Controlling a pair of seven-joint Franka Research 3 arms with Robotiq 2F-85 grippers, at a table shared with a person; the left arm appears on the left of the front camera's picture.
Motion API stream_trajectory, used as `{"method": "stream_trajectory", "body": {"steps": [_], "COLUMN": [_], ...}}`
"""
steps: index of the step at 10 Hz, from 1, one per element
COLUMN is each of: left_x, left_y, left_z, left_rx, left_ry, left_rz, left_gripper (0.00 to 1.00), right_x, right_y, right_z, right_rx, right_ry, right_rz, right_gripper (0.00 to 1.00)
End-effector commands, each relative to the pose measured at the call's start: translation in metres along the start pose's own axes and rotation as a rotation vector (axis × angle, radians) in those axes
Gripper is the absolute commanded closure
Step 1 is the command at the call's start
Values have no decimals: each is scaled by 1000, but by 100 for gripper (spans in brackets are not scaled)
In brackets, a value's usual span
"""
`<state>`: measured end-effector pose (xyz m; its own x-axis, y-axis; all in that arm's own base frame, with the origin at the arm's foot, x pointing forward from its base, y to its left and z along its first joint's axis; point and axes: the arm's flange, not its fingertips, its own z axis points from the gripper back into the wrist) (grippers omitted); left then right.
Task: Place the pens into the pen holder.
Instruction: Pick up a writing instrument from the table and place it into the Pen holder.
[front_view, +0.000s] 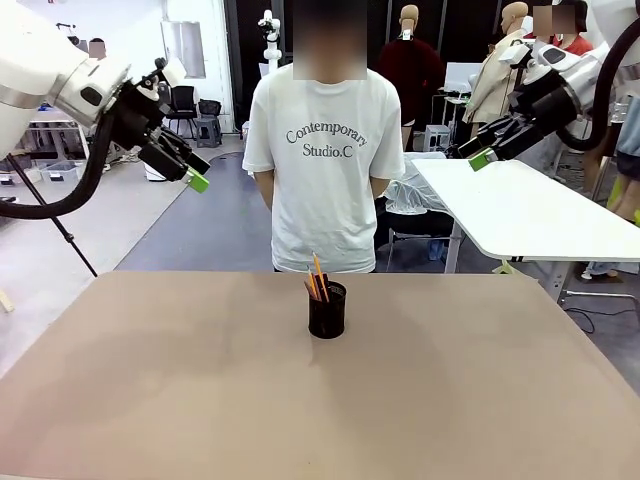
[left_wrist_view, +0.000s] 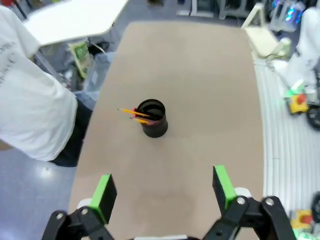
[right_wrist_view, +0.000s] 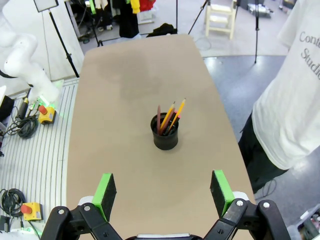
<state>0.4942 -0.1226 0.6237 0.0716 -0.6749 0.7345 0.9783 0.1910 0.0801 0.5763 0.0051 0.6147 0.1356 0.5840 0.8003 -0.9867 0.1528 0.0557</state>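
Looking across the table (front_view: 150, 400) from the front, the pen holder (front_view: 327, 312) stands upright near the middle, toward the far edge, with the pens (front_view: 317, 276) inside it, their tops leaning up and to the left above the rim. A person in a white T-shirt (front_view: 325, 160) stands just behind the far edge, arms behind the back. The left gripper (front_view: 190, 168) hangs high at the left, well above the table and well apart from the cup, its green-padded fingers angled down toward the centre. The right gripper (front_view: 487, 152) mirrors it high at the right, fingers slanting down and inward. Both are empty.

Over to the left wrist view: the left gripper (left_wrist_view: 164, 192) has its jaws spread wide, green pads (left_wrist_view: 105, 192) far apart with nothing between them, aimed down at the table (left_wrist_view: 200, 75). The pen holder (left_wrist_view: 152, 118) sits ahead of the fingers, and the pens (left_wrist_view: 135, 114) poke out over its rim toward the person's shirt (left_wrist_view: 30, 100).

Now the right wrist view: the right gripper (right_wrist_view: 164, 191) is also wide open and empty, green pads (right_wrist_view: 220, 189) well apart. The pen holder (right_wrist_view: 165, 132) sits out ahead, centred between them on the table (right_wrist_view: 125, 75), with an orange pen (right_wrist_view: 177, 113), another orange-toned one and a brownish-pink pen (right_wrist_view: 159, 118) standing in it. The person's shirt (right_wrist_view: 290, 100) fills the right side.
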Motion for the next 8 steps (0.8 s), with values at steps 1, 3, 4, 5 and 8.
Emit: {"method": "stream_trajectory", "body": {"steps": [1,3,4,5,8], "left_x": [0,0,0,0,0], "left_y": [0,0,0,0,0], "left_z": [2,2,2,2,2], "left_rx": [7,7,7,7,7], "left_ry": [13,13,13,13,13], "left_rz": [6,6,6,6,6], "left_gripper": [0,0,0,0,0], "right_x": [2,2,2,2,2], "right_y": [0,0,0,0,0], "right_z": [1,1,1,1,1], "right_rx": [1,1,1,1,1], "right_ry": [1,1,1,1,1], "right_rz": [3,3,3,3,3], "right_gripper": [0,0,0,0,0]}}
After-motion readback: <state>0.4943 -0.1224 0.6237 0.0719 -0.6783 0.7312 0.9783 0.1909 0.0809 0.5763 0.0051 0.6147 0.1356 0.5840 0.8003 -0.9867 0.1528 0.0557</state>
